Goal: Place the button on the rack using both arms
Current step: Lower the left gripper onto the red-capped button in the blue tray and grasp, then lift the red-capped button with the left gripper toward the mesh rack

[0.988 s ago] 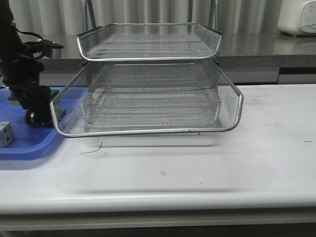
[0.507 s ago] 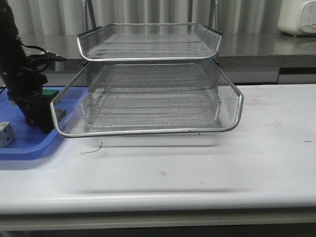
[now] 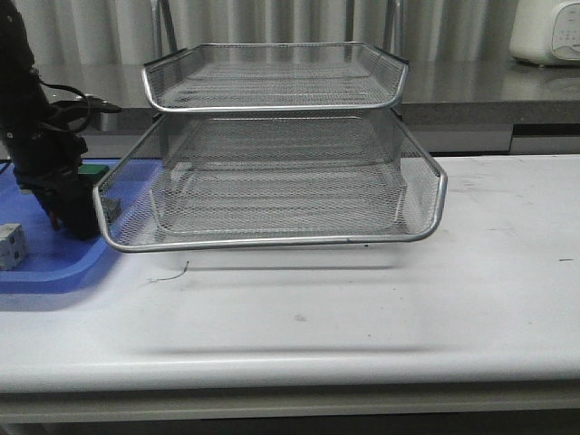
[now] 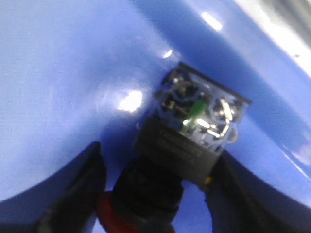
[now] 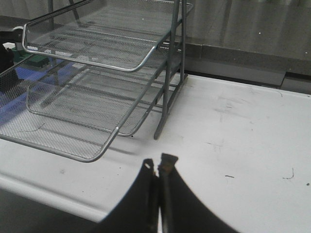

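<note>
Left wrist view alone shows button (image 4: pixel 187 145) lying between parted fingers (image 4: pixel 73 189), right fingers (image 5: pixel 158 167) pressed together, empty.

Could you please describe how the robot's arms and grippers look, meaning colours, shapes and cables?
The left arm is bulky and black, with black cables looping beside it. The left gripper has dark, rounded fingers. The right gripper has slim black fingers that curve inward to narrow tips. No markings are visible.
</note>
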Controlling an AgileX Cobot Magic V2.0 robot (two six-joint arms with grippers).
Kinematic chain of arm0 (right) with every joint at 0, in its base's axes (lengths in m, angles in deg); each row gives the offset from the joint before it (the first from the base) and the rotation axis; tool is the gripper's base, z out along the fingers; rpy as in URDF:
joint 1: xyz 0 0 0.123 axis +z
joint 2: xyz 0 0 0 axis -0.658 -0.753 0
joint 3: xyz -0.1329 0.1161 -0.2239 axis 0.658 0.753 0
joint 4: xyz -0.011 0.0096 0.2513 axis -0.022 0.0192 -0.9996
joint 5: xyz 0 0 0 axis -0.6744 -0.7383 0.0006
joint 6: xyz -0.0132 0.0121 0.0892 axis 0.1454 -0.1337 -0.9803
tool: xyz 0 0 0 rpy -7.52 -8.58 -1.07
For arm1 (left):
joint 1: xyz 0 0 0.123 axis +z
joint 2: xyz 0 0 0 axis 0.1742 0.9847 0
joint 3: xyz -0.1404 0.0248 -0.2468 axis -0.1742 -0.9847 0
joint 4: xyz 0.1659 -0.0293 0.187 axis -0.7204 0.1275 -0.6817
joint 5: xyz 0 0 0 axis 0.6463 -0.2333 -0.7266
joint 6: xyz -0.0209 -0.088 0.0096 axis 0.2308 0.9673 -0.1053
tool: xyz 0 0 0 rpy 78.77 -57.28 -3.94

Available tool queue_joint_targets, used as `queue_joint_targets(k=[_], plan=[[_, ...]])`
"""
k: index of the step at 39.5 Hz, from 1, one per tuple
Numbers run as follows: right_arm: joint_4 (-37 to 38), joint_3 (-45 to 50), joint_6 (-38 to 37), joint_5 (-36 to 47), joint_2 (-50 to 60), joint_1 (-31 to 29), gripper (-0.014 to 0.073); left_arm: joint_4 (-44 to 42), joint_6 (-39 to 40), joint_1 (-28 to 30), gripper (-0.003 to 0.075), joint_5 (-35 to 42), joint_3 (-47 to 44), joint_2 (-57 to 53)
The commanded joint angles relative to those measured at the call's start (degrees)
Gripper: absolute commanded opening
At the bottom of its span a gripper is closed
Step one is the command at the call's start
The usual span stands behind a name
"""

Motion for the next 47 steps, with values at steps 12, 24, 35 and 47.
queue_joint_targets(k=[12,24,35,47], plan=[[0.5,-1.4,0.2,4.7,-0.6,0.1,-0.0061,1.9,0.7,2.6,0.0098,3.1,1.4,-6.2],[0.5,-1.4,0.2,4.7,-0.6,0.1,-0.0061,3.5,3.5,6.4,0.0097,1.4,1.4,-12.9],[0.5,-1.4,0.2,4.7,-0.6,0.1,-0.0061,5.0,6.2,6.9,0.0097,-6.5,1.4,-20.6],[0.5,-1.4,0.2,4.7,-0.6,0.1,-0.0061,9.1,7.1,6.8,0.0097,-15.5,1.4,-28.1]])
